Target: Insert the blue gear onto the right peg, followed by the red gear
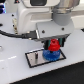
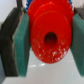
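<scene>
In the exterior view my gripper is shut on the red gear and holds it just above the blue gear. The blue gear lies flat on the grey black-rimmed plate, toward the exterior view's right end. The right peg's tip shows between the gears. A thin dark pin stands on the plate's other half. In the wrist view the red gear fills the frame, with its central hole showing, clamped between two green-padded fingers.
The plate rests on a white table. A black cable runs from the exterior view's left to the wrist. The robot's white body stands behind the plate.
</scene>
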Motion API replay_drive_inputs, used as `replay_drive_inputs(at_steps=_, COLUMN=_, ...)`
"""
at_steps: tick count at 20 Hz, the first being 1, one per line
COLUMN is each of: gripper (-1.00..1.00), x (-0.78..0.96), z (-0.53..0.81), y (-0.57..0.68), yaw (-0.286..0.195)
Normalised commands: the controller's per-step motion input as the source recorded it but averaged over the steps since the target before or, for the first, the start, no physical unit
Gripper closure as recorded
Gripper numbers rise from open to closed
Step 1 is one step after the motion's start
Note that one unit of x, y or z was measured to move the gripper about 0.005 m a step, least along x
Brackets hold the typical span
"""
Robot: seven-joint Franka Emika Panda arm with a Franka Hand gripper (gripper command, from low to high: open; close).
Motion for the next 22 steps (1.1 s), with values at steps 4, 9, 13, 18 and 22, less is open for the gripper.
replay_drive_inputs(at_steps=4, gripper=1.0, x=0.19, z=0.0, y=-0.05, yaw=0.0)
replay_drive_inputs(at_steps=9, gripper=1.0, x=0.17, z=-0.04, y=-0.04, yaw=0.0)
replay_drive_inputs(at_steps=13, gripper=1.0, x=0.24, z=-0.11, y=-0.1, yaw=0.0)
replay_drive_inputs(at_steps=18, gripper=1.0, x=0.19, z=-0.13, y=-0.04, yaw=0.0)
replay_drive_inputs(at_steps=22, gripper=1.0, x=0.22, z=-0.06, y=-0.02, yaw=0.0)
